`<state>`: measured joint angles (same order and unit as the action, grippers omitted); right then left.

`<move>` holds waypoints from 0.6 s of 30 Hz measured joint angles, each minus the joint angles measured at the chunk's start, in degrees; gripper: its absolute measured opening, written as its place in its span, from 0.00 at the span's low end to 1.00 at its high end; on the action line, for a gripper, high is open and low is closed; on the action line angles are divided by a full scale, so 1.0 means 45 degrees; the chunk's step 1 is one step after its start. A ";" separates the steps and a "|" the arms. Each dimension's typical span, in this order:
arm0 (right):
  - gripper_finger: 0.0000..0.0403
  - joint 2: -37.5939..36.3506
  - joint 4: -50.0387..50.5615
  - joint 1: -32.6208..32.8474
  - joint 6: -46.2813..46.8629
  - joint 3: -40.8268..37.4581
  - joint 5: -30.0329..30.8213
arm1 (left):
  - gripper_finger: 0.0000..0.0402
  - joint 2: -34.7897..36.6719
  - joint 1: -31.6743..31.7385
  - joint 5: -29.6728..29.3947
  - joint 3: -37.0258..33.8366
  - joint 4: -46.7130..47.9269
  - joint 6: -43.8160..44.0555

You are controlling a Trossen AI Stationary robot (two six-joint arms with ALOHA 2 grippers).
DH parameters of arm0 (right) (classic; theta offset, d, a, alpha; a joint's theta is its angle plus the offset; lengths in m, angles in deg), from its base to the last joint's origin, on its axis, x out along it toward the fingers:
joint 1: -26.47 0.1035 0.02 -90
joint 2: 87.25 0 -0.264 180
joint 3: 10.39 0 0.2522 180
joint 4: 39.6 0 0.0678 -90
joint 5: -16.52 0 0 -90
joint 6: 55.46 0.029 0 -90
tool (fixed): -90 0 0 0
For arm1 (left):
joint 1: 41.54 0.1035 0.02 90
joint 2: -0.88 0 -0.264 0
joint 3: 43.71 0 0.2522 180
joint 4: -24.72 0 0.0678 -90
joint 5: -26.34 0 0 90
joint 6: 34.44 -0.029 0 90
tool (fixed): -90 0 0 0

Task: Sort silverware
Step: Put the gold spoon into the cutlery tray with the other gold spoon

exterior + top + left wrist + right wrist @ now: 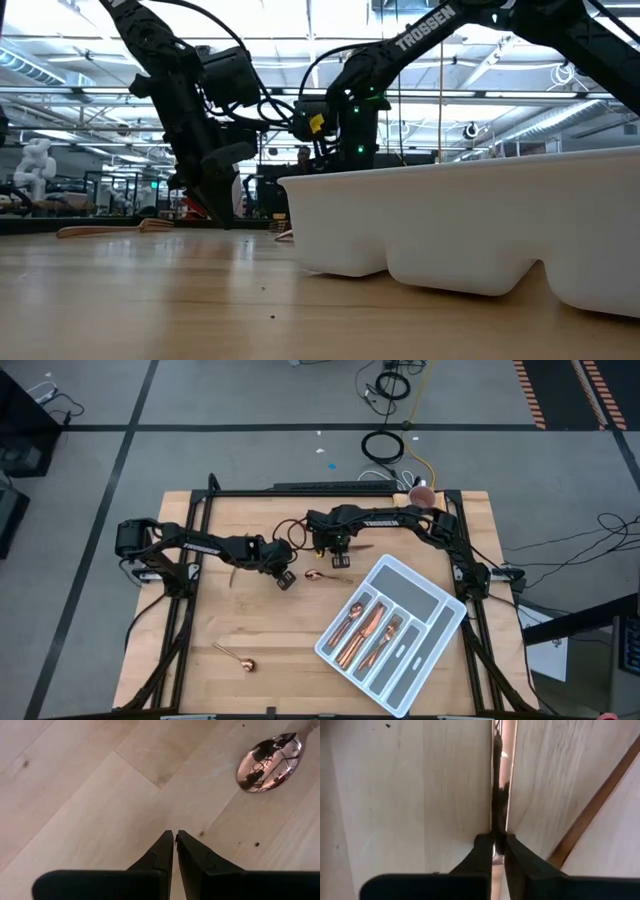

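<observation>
A: What is the right hand (495, 847) doing?

B: It is pinching a thin copper utensil handle (499, 795) between closed fingertips, just above the wooden worktop (250, 620), up the worktop from the divided cutlery tray (440, 622). I cannot tell which kind of piece it is. A second copper piece (592, 807) is lying just beside it.

A: And the left hand (174, 842)?

B: It is hanging over bare wood near the worktop's middle, fingers almost touching and holding nothing. A copper spoon (268, 756) is lying near it, bowl up.

A: Where is the other silverware sitting?

B: Several copper pieces (365, 630) are lying in the tray's long compartments, and another spoon (236, 656) is resting alone near the front left of the worktop.
</observation>
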<state>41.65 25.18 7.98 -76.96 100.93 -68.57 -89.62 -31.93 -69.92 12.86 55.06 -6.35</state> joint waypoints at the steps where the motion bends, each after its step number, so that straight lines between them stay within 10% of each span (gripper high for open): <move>1: 0.02 0.0000 0.0000 0.0007 0.0060 0.0000 0.0023 | 0.08 0.0000 0.0005 -0.0005 0.0000 -0.0001 0.0000; 18: 0.01 -0.0169 0.0623 0.0036 0.0352 0.0995 -0.0464 | 0.08 0.0000 0.0000 -0.0087 -0.0011 0.0105 -0.0011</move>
<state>40.89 27.99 8.14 -75.38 105.40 -70.66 -89.62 -31.93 -70.31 12.81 55.53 -6.40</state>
